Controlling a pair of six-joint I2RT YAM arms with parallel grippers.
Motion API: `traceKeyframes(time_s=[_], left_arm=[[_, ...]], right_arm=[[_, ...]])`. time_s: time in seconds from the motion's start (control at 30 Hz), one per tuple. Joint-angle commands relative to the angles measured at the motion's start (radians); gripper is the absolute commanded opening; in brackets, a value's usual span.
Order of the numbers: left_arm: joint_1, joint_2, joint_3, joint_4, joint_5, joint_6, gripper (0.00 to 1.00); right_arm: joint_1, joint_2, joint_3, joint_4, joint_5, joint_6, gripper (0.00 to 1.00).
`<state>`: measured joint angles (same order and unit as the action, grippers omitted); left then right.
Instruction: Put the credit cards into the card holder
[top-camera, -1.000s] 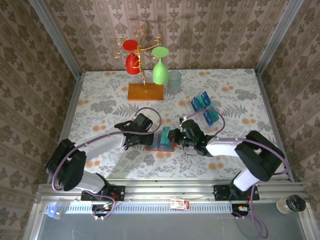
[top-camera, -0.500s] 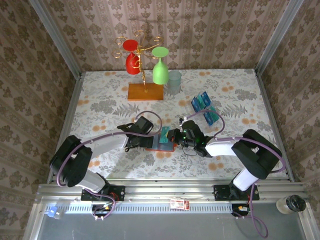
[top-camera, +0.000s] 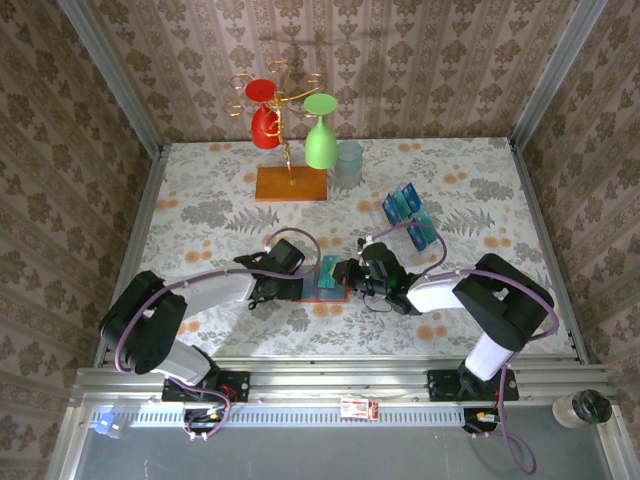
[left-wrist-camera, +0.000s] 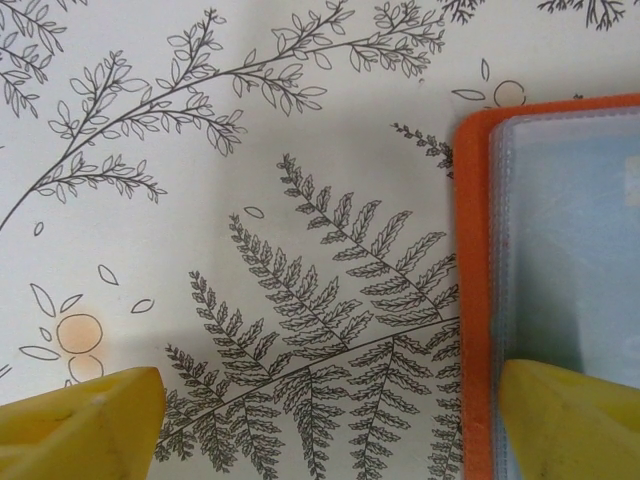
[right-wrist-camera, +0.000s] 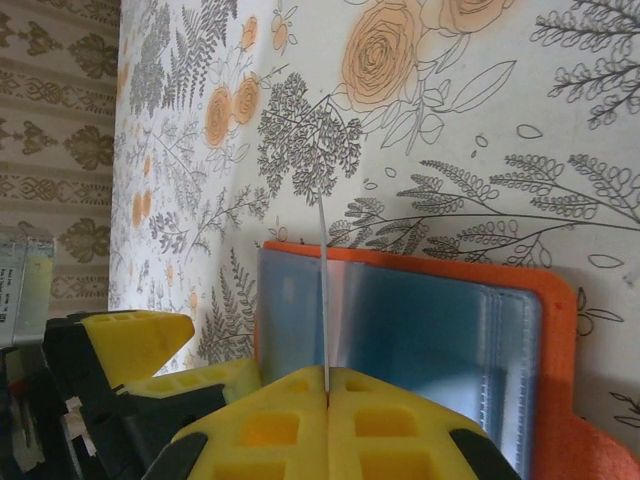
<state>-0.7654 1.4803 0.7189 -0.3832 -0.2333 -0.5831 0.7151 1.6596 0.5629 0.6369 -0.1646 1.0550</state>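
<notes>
While the left arm has re-posed over the last second, its left gripper (left-wrist-camera: 325, 425) stays wide open and empty, straddling the left edge of the card holder (left-wrist-camera: 472, 300) at mid-table. Right gripper (right-wrist-camera: 328, 398), clamped on an edge-on credit card (right-wrist-camera: 325, 290), has crept in above the open pockets. Insertion looks imminent. Remaining cards (top-camera: 400, 207) wait in the clear rack (top-camera: 418, 232).

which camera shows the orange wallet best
Right wrist: the wallet lies open, its pockets and orange rim clear. Left wrist catches one orange edge and a clear pocket; top external shows it small, partly covered.
</notes>
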Motion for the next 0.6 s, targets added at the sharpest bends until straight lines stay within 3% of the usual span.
traceKeyframes(time_s=[0.0,0.57], left_arm=[[-0.005,-0.008,-0.027,-0.017,-0.019,-0.018,0.88],[-0.006,-0.019,-0.053,-0.005,-0.017,-0.031,0.88]], right_arm=[[0.013,0.027,0.006,0.05,0.005,0.01,0.0],[0.021,0.081,0.012,0.103,-0.006,0.037,0.0]])
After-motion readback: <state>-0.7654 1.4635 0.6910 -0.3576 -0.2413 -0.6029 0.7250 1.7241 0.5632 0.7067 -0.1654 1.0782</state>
